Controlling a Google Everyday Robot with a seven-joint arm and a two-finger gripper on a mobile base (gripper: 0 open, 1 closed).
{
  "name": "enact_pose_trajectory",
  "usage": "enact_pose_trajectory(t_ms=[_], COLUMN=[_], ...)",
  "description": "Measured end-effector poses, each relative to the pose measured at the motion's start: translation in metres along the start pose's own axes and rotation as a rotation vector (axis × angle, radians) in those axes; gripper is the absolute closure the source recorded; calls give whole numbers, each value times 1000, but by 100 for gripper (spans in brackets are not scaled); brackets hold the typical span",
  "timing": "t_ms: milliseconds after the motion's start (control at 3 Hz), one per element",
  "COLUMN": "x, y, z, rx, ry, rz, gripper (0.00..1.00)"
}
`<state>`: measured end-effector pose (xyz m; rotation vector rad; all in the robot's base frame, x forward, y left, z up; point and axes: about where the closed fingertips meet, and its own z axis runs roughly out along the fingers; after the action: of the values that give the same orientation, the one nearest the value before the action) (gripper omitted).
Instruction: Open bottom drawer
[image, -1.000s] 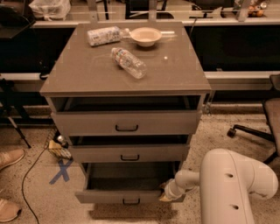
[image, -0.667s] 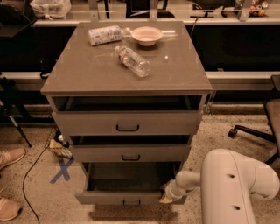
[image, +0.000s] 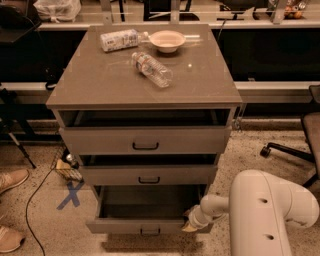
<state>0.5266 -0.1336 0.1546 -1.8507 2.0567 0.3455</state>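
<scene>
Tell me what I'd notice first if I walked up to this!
Probably the big white robot arm at the lower right, with its gripper at the right end of the bottom drawer, which sticks out farthest of the three. Then the cabinet top, where a clear bottle, a labelled bottle and a pale bowl sit.

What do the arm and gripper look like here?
The arm is off-white, a bulky rounded shell with two small dark holes, narrowing to a ringed wrist. The gripper, at the right front corner of the bottom drawer, looks yellowish-tan. No cables visible.
</scene>
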Motion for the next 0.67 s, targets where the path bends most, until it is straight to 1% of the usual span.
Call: enact_pose_trajectory(t_ms=[333,667], x=[0,-1], y=[2,6], z=[1,3], rx=[-3,-11], ry=[-1,0], rz=[0,0], gripper=[36,5])
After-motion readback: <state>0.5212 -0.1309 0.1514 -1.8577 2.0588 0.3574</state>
